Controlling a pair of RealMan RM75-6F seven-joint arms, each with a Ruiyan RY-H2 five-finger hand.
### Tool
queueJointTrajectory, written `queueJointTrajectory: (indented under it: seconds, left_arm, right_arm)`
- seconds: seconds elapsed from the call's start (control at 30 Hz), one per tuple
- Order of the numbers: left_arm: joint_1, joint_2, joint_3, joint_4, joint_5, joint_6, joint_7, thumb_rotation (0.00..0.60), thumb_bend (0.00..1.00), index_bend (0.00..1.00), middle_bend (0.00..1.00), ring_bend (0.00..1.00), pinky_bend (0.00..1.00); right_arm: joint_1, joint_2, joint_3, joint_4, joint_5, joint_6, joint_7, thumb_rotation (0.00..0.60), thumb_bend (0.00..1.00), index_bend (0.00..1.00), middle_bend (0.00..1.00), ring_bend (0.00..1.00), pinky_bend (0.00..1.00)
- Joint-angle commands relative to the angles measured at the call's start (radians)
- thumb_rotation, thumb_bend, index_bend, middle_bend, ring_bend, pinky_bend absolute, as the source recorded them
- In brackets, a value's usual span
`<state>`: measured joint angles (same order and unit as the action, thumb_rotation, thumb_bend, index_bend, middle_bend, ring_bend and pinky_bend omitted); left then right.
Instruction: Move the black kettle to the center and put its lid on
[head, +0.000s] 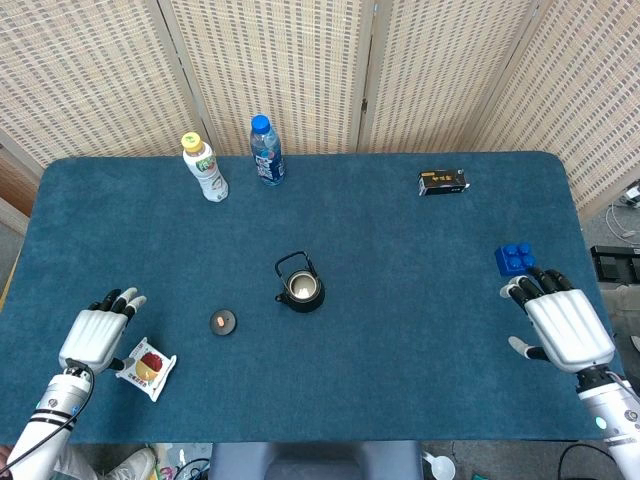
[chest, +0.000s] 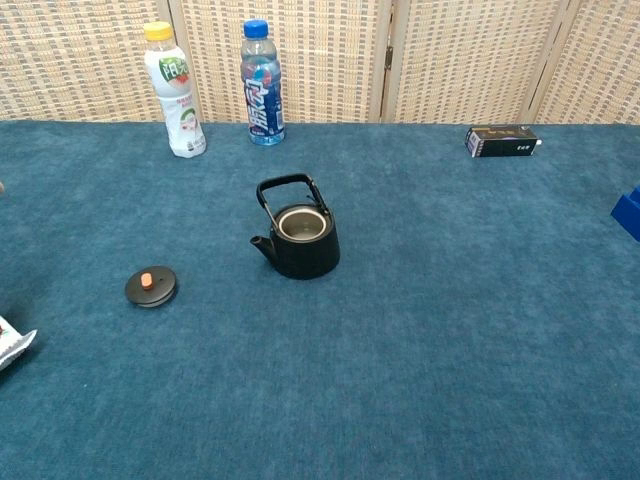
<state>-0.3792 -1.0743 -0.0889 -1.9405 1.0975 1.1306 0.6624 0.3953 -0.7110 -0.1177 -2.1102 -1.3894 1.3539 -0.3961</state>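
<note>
The black kettle (head: 300, 287) (chest: 299, 239) stands upright near the middle of the blue table, handle up and mouth uncovered. Its round black lid (head: 223, 322) (chest: 151, 286) with an orange knob lies flat on the cloth to the kettle's left, apart from it. My left hand (head: 97, 338) hovers at the table's left front, fingers spread, holding nothing, left of the lid. My right hand (head: 565, 324) is at the right front edge, fingers spread and empty, far from the kettle. Neither hand shows in the chest view.
A white bottle with a yellow cap (head: 205, 168) and a blue-capped water bottle (head: 266, 151) stand at the back. A small black box (head: 443, 182) lies back right. A blue block (head: 514, 258) sits by my right hand. A wrapped snack (head: 147, 368) lies beside my left hand.
</note>
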Motion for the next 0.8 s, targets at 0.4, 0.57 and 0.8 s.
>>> queueJointTrajectory:
  seconds: [0.4,0.57,0.8]
  left_arm:
    - [-0.111,-0.082,-0.005,0.040,-0.146,-0.052,0.059,0.600,0.08,0.18,0.02,0.00,0.20]
    - [-0.132,-0.101,0.001,0.064,-0.171,-0.052,0.059,0.600,0.08,0.18,0.02,0.00,0.20]
    - [-0.149,-0.129,0.007,0.097,-0.191,-0.050,0.030,0.600,0.08,0.20,0.01,0.00,0.20]
  right_arm:
    - [-0.097,-0.024,0.021,0.051,-0.052,0.029,0.063,0.600,0.17,0.35,0.31,0.17,0.19]
    - [-0.137,-0.055,0.026,0.090,-0.076,0.054,0.074,0.600,0.17,0.36,0.31,0.17,0.19]
    - [-0.172,-0.099,0.038,0.150,-0.083,0.058,0.116,0.600,0.17,0.36,0.31,0.17,0.19]
